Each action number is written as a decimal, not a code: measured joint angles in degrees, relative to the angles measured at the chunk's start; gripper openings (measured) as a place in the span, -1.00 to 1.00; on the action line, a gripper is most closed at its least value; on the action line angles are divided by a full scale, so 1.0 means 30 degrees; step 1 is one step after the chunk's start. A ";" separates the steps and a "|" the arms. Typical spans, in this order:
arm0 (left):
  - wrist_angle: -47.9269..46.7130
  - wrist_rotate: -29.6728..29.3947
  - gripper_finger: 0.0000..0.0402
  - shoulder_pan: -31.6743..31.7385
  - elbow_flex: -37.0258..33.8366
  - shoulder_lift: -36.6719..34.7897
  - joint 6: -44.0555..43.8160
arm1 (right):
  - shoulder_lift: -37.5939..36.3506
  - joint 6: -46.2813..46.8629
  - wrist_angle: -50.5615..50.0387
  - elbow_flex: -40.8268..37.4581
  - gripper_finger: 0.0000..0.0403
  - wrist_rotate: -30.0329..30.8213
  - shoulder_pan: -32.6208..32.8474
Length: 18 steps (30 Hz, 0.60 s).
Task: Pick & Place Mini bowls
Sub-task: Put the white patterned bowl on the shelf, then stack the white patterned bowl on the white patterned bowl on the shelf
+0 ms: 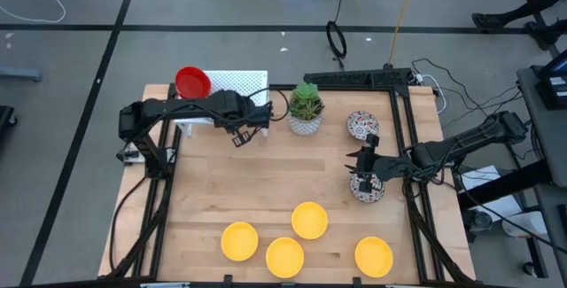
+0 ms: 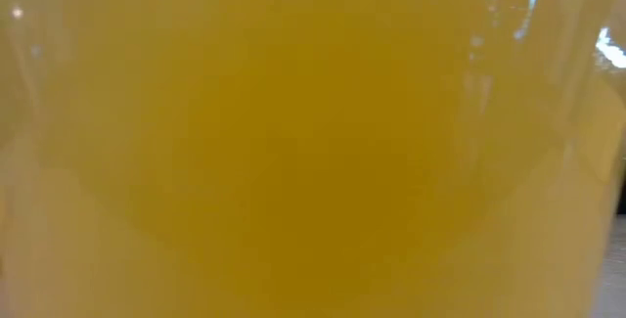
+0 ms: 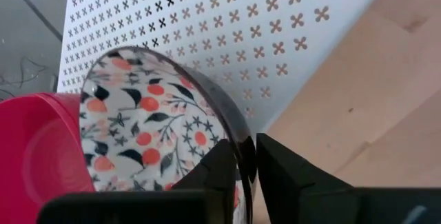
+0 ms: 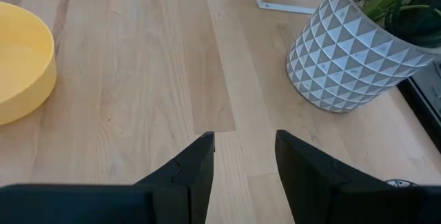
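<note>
Four yellow bowls (image 1: 309,220); red bowl (image 1: 192,81); white floral bowls (image 1: 362,126), red-and-dark print; white cross-perforated rack (image 1: 237,82); white pot (image 1: 306,125), triangle-faceted; pale wood table (image 1: 257,182).

Ahead of me a white pot (image 1: 306,123) with a green plant stands on the wooden tabletop (image 1: 266,182), beside a white perforated rack (image 1: 237,86).

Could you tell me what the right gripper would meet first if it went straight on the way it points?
Probably bare table: the right gripper stands open, with wood straight ahead. The white patterned plant pot lies off to one side, the yellow bowl to the other. Depth is unclear.
</note>
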 joint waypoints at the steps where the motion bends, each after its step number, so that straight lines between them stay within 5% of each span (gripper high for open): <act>1: 0.0000 0.0000 -0.75 -0.0003 -0.0038 0.0000 -0.0014 | 0.0000 -0.0001 0.0003 0.0000 -0.30 0.0000 0.0000; 9: 0.0064 0.0015 -0.84 0.0004 -0.0068 0.0007 -0.0629 | 0.0000 -0.0001 -0.0004 -0.0007 -0.30 0.0000 0.0000; 18: -0.0168 -0.0007 -0.41 0.0002 -0.0068 0.0007 -0.0593 | 0.0000 -0.0001 0.0001 -0.0007 -0.30 0.0000 0.0000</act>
